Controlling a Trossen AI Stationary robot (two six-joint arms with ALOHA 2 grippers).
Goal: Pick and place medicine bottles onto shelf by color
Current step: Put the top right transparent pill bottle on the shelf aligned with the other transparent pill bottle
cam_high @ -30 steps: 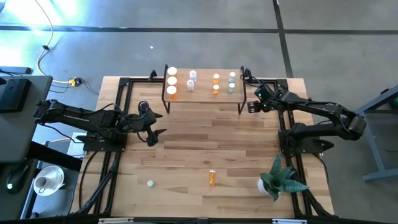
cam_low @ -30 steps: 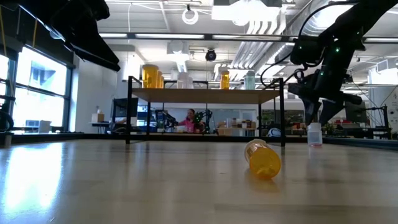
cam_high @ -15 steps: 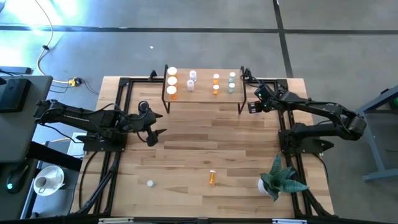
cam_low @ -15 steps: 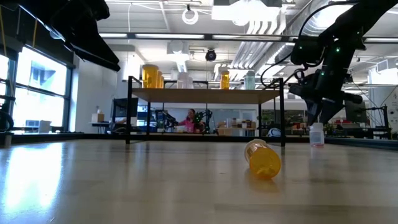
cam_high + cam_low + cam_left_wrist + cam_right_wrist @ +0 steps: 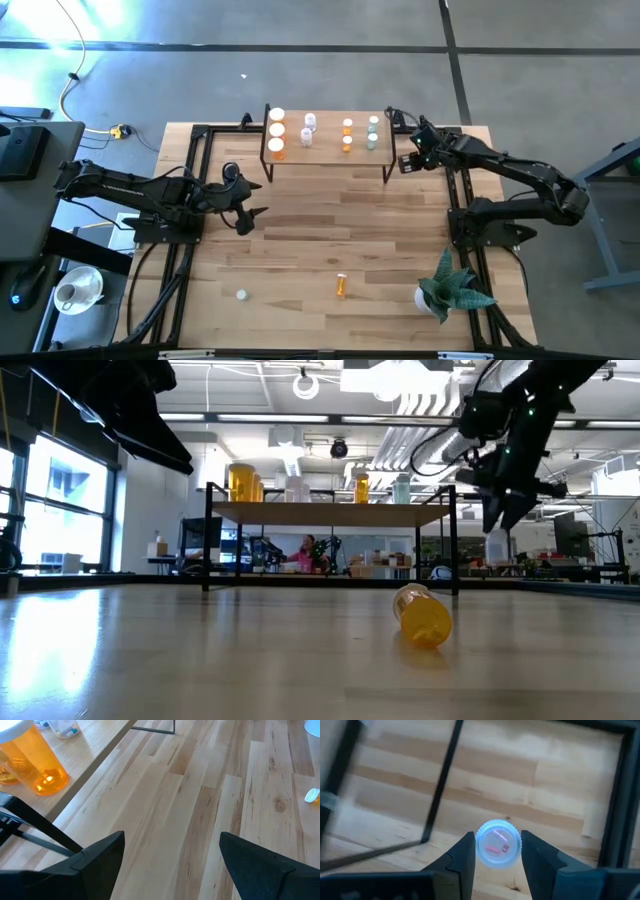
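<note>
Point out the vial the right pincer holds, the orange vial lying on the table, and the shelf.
Clear white-capped vial (image 5: 498, 844), right wrist view, cap.
Orange toppled vial (image 5: 423, 616), low view, body.
Light-wood shelf (image 5: 327, 149), high view, bare board.

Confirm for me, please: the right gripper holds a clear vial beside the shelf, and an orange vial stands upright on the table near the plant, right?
Not quite. The orange vial lies on its side on the table, as the low view shows. The rest holds: the right gripper is shut on a clear vial beside the shelf, and the orange vial is near the plant.
</note>
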